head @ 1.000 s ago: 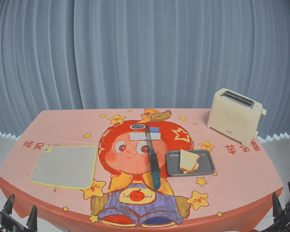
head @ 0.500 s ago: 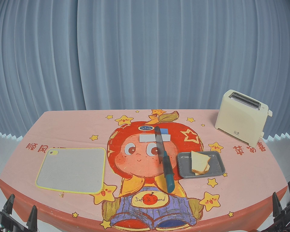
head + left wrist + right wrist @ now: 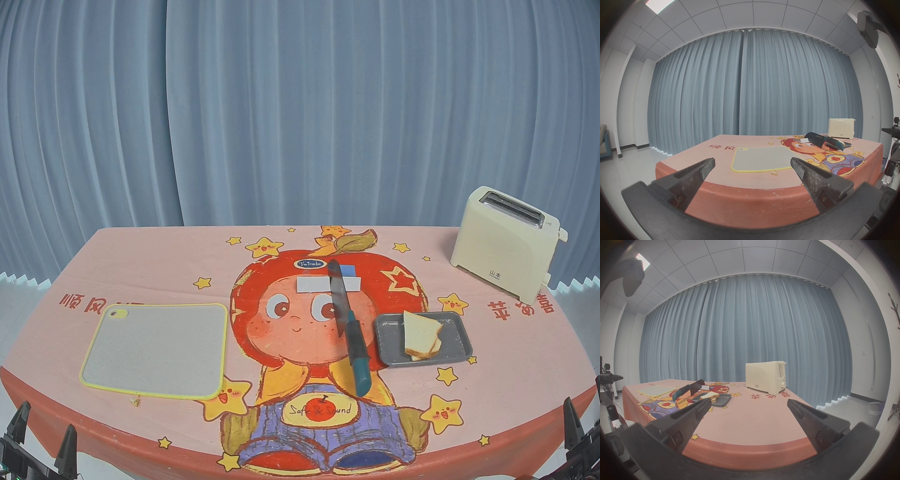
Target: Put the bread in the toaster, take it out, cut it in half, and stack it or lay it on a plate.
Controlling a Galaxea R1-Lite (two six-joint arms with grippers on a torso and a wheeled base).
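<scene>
Slices of bread (image 3: 421,335) (image 3: 710,395) lie on a small grey tray (image 3: 456,347) (image 3: 723,401) right of the table's middle. A cream toaster (image 3: 507,242) (image 3: 765,377) (image 3: 841,128) stands at the far right. A knife with a teal handle (image 3: 350,328) (image 3: 822,140) (image 3: 690,388) rests on a white block (image 3: 317,284) at the centre. The grey cutting board with a yellow rim (image 3: 156,350) (image 3: 761,157) (image 3: 656,391) lies on the left. My left gripper (image 3: 752,172) (image 3: 42,435) is open, off the table's near left edge. My right gripper (image 3: 749,415) is open off the near right corner.
The table (image 3: 156,262) wears a pink cloth with a cartoon print and ends in a curved front edge. A blue curtain (image 3: 300,112) hangs behind it. Bare cloth lies between tray and toaster.
The whole head view has shifted, so everything on the table sits further right in the picture; the camera moved. The things themselves have kept their places; both grippers have moved with the camera.
</scene>
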